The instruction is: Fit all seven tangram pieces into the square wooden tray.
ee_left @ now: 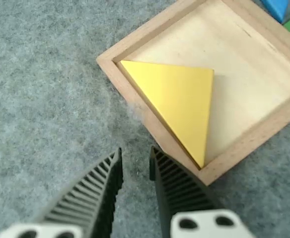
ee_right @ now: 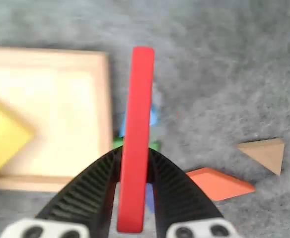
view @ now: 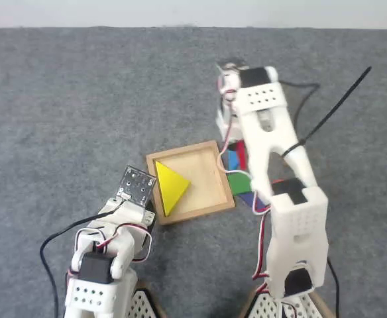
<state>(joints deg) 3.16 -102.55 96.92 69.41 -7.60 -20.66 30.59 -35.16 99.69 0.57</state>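
Right pincer (ee_right: 134, 154) is pinching a red piece (ee_right: 139, 99). The pads are pressed on its two flat faces and the piece stands on edge, upright. It hangs above the counter (view: 61, 99), just outside the square wooden tray (ee_right: 104, 99) on the side facing the right arm.

Under the red piece, partly hidden by it:
- a blue piece (ee_right: 153, 117), close against the tray's outer wall
- a green piece (ee_right: 155, 146), right beside the blue one; cannot tell whether either touches the wall

On the side away from the tray:
- an orange parallelogram (ee_right: 219, 184) lying flat on the counter
- a tan triangle (ee_right: 264, 151) near it but apart, also flat

Left pincer (ee_left: 135, 156) has its fingers a little spread, a narrow gap with nothing in it. It is low over the grey counter, just off the tray wall nearest the left arm and not touching the tray.

The tray sits about mid-counter, nearer the edge where the arm bases stand, and is turned somewhat askew to the counter's edges. Inside it is a yellow triangle (ee_left: 180, 104), with its long side along the wall nearest the left arm and one sharp tip in a tray corner. Cannot tell whether it lies fully flat or leans on that wall.
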